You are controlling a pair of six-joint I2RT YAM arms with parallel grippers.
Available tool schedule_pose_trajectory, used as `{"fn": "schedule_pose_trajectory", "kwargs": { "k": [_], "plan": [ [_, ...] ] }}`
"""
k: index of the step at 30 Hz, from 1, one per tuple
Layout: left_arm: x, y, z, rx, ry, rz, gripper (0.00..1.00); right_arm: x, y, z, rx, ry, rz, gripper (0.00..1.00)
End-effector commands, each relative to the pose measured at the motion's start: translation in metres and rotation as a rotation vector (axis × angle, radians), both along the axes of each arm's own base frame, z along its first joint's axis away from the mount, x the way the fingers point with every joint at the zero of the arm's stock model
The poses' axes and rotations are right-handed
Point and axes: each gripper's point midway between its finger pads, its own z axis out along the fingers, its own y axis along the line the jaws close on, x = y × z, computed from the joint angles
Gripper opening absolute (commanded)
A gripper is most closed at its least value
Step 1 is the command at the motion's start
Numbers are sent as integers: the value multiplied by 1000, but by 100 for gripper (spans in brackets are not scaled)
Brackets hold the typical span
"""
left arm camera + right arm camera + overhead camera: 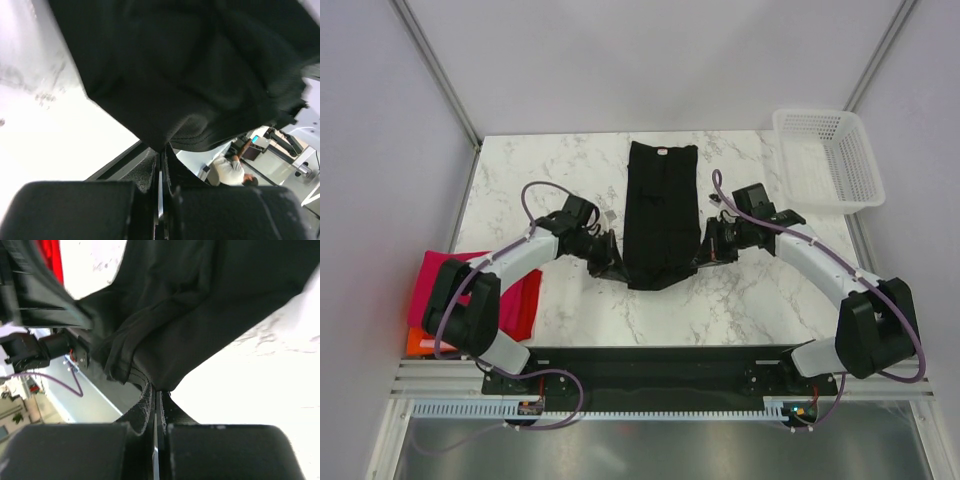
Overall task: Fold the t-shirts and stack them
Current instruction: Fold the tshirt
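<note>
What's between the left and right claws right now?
Only the near end of the black t-shirt, which lies as a long strip on the marble table. The left claw and right claw are each shut on a near corner. The top view shows it.

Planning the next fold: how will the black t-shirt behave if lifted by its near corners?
Probably floppy: the black t-shirt creases where the left gripper and right gripper pinch it. Likely light, thin cloth, sagging between them.
</note>
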Motion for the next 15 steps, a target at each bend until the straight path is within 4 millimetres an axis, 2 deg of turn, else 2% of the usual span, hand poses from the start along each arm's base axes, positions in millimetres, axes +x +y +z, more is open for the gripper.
{"fn": "schedule_pose_trajectory", "kwargs": {
  "k": [1, 2, 3, 5, 6, 13, 14, 15],
  "plan": [
    [34, -10, 34, -37, -146, -29, 2, 13, -17, 2, -48, -34, -22, 0],
    [43, -9, 34, -20, -168, -21, 2, 18, -21, 3, -48, -36, -42, 0],
    [56, -10, 43, -21, -204, -13, 2, 23, -22, 3, -45, -41, -49, 0],
    [71, -9, 38, 14, -222, -5, 2, 30, -28, 2, -43, -40, -75, 0],
    [82, -11, 45, 12, -251, -5, 2, 34, -29, 0, -37, -39, -83, 0],
    [113, -22, 33, 28, -257, -14, 2, 74, -31, -10, -23, -60, -123, 0],
    [115, -22, 31, 28, -254, -15, 2, 83, -30, -6, -19, -78, -125, 0],
    [119, -23, 29, 32, -253, -17, 2, 89, -29, -13, -25, -69, -122, 0]
  ]
}}
